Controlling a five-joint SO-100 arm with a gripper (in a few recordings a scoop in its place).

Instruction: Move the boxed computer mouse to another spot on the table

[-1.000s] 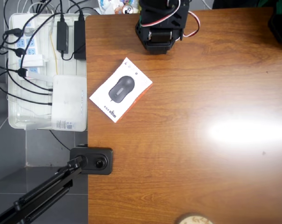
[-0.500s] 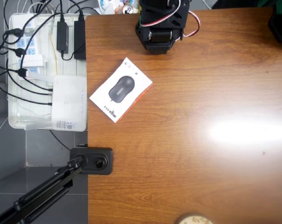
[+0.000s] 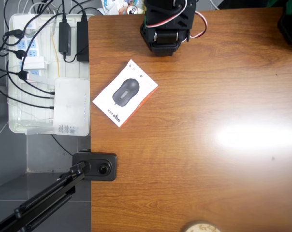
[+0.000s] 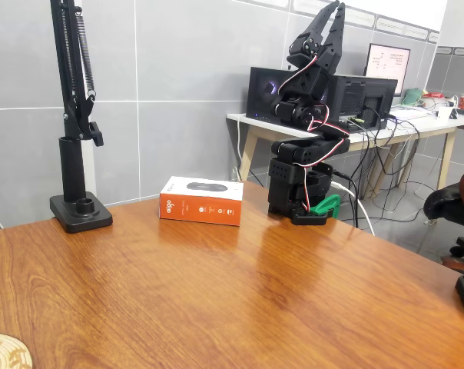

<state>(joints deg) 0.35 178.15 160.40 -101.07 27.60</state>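
The overhead view shows the printed top of the boxed computer mouse (image 3: 125,93): a dark mouse drawing on white, with small logo text near its lower left short edge. The fixed view shows instead the orange-red side wall of the box (image 4: 200,201), with a logo and small icons on it. The overhead view also shows a white tray (image 3: 14,126) left of the table edge, which holds power strips, cables and a plain white router-like box (image 3: 72,105). The fixed view shows the tall black stand (image 4: 74,115) clamped at the table edge; from above, its base (image 3: 94,166) is visible.

The box lies flat on the table (image 3: 194,145), near the left edge in the overhead view, between the arm base (image 3: 164,30) and the stand base. Its long axis runs diagonally, from lower left to upper right in that view, and the orange edge faces lower right.

The arm (image 4: 303,157) sits folded over its base at the far edge of the table, well apart from the box. The gripper (image 4: 329,17) points up into the air, and its jaws stand a little apart, with nothing between them.
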